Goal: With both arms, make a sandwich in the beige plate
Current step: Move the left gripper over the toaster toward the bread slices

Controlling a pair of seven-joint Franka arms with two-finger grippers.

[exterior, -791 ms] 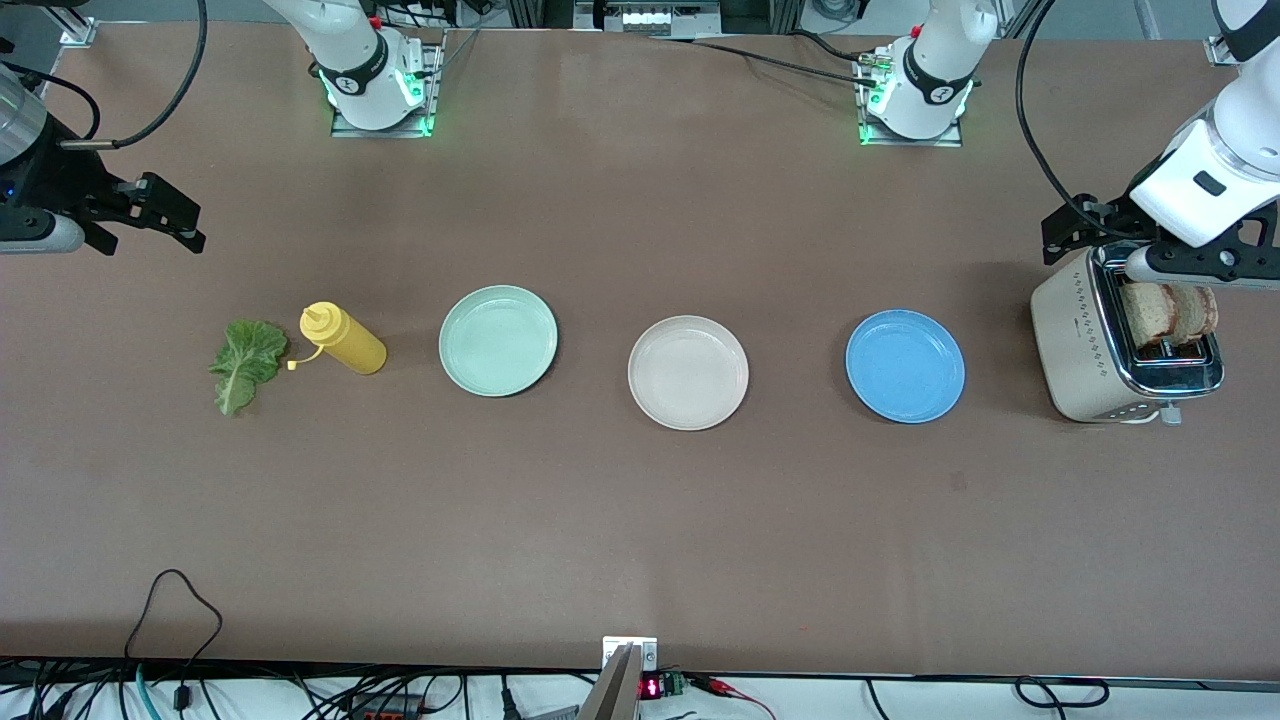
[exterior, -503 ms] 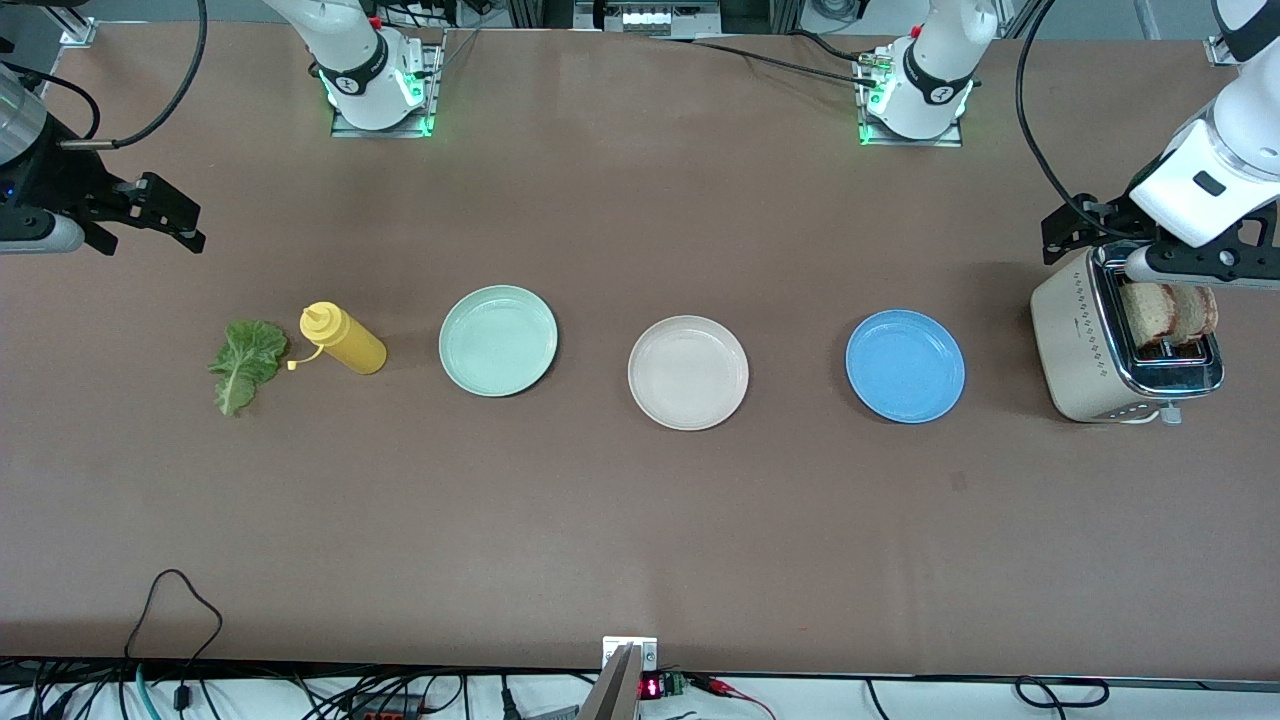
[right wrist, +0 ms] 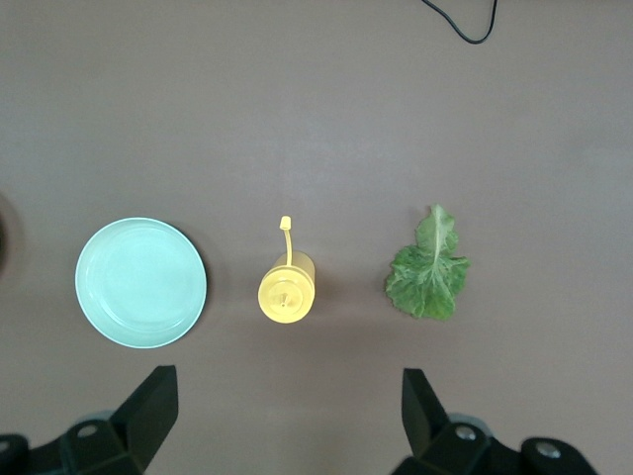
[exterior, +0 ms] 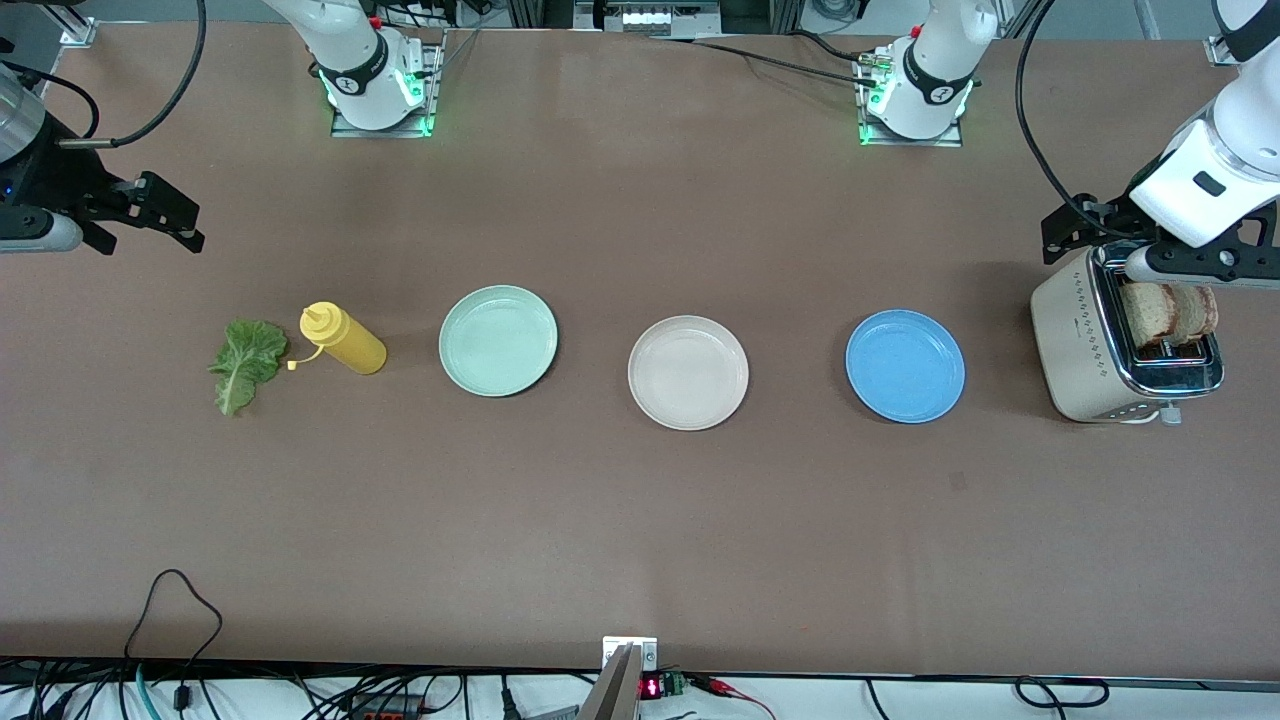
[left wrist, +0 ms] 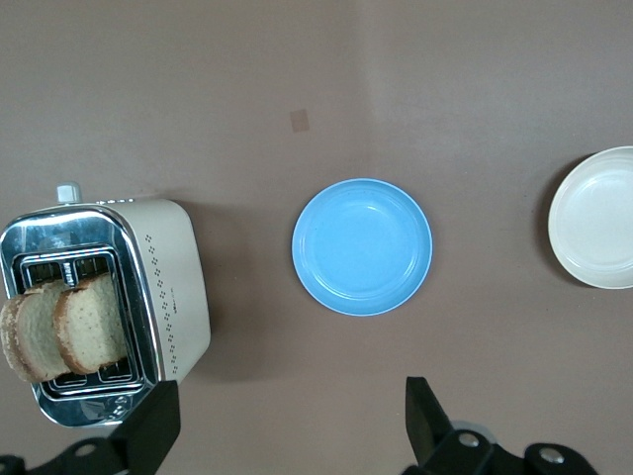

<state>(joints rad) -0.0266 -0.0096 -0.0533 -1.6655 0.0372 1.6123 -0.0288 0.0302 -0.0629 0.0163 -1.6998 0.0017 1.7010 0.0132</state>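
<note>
The beige plate (exterior: 688,372) lies bare at mid-table and shows in the left wrist view (left wrist: 598,218). Two toasted bread slices (exterior: 1168,312) stand in a toaster (exterior: 1085,350) at the left arm's end; they also show in the left wrist view (left wrist: 64,332). A green lettuce leaf (exterior: 245,362) lies on the table at the right arm's end and shows in the right wrist view (right wrist: 427,269). My left gripper (exterior: 1072,232) is open and empty, up in the air over the toaster's edge (left wrist: 292,426). My right gripper (exterior: 165,215) is open and empty, up over bare table near the lettuce (right wrist: 287,421).
A yellow squeeze bottle (exterior: 343,338) stands beside the lettuce. A mint green plate (exterior: 498,340) lies between the bottle and the beige plate. A blue plate (exterior: 905,366) lies between the beige plate and the toaster. Cables hang at the table's near edge.
</note>
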